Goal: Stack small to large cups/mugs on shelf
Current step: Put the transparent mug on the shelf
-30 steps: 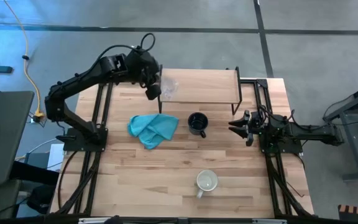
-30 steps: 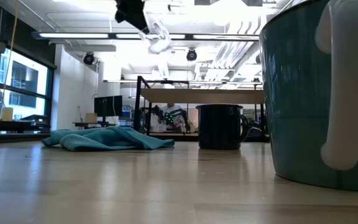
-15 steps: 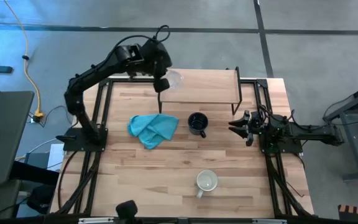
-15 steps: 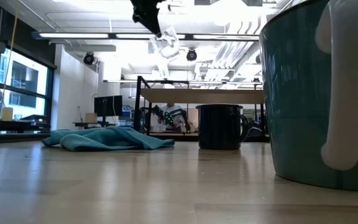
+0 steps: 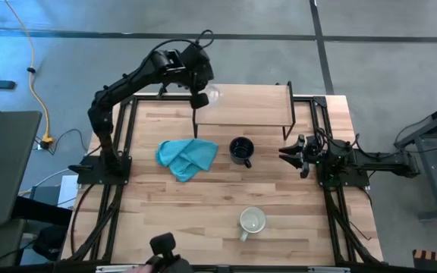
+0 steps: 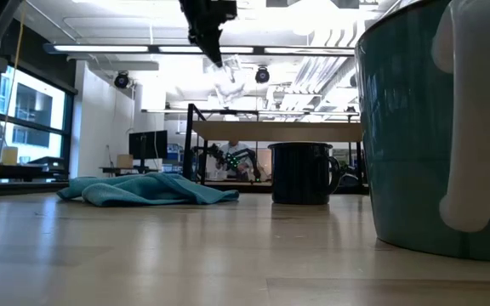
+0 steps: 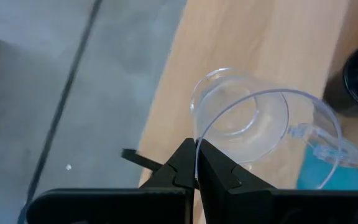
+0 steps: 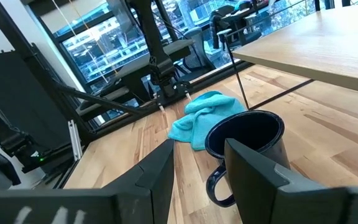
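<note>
The small clear glass cup hangs above the left end of the shelf, pinched by its rim in the left gripper for setting down there, while the right gripper, fingers apart, waits beside the shelf's right end.

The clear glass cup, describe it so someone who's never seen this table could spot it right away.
Find the low light-wood shelf on black legs at the table's far edge. Above its left end, the left gripper pinches the rim of the small clear glass cup, held in the air. Unlike the black handled mug and pale mug, it is see-through.
</note>
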`<state>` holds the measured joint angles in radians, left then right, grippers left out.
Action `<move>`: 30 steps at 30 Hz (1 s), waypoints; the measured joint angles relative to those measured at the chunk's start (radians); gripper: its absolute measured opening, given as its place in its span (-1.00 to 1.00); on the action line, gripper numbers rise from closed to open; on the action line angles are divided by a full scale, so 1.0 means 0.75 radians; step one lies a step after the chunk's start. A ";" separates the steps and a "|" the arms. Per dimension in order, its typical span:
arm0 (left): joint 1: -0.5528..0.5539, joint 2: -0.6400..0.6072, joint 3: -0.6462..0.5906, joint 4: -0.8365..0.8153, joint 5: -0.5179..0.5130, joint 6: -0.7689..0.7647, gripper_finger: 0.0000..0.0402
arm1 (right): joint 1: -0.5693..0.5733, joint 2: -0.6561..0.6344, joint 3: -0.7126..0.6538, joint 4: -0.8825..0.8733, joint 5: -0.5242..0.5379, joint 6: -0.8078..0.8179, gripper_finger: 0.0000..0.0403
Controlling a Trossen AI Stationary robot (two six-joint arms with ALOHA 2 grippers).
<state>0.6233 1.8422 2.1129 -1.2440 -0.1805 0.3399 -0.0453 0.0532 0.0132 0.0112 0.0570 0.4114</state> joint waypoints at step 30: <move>0.007 0.118 0.000 -0.064 0.015 -0.009 -1.00 | 0.000 0.029 0.000 0.000 -0.001 -0.015 -0.34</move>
<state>0.6284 1.9306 2.1128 -1.2922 -0.1690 0.3335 -0.0452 0.0750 0.0132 0.0111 0.0566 0.4000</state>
